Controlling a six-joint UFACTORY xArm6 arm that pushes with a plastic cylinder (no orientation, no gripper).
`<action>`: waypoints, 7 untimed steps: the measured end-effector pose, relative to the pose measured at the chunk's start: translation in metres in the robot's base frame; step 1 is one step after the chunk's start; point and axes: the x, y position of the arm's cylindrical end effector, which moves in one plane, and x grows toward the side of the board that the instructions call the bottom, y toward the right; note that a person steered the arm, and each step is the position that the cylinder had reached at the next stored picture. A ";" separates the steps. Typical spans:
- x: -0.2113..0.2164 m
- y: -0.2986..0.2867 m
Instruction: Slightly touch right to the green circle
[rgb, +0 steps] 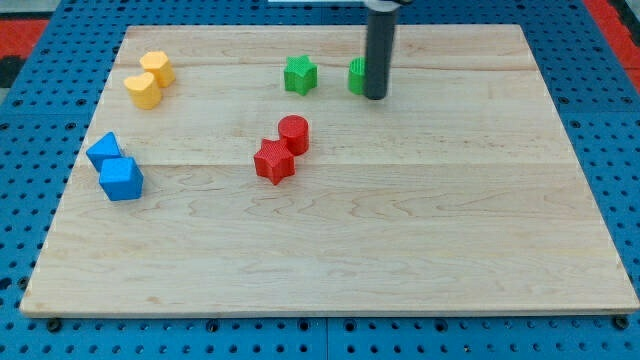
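Observation:
The green circle (355, 76) sits near the view's top, a little right of centre, and the rod hides its right part. My tip (375, 97) rests on the board right against the circle's right side; whether they touch I cannot tell. A green star (299, 75) lies to the left of the circle.
A red cylinder (294, 133) and a red star (273, 161) sit together mid-board. Two yellow blocks (157, 67) (143, 90) lie at the top left. Two blue blocks (104, 150) (121, 179) lie at the left edge. The wooden board (400, 230) rests on a blue pegboard.

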 end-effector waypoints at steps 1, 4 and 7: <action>-0.031 -0.014; -0.040 -0.031; -0.031 -0.034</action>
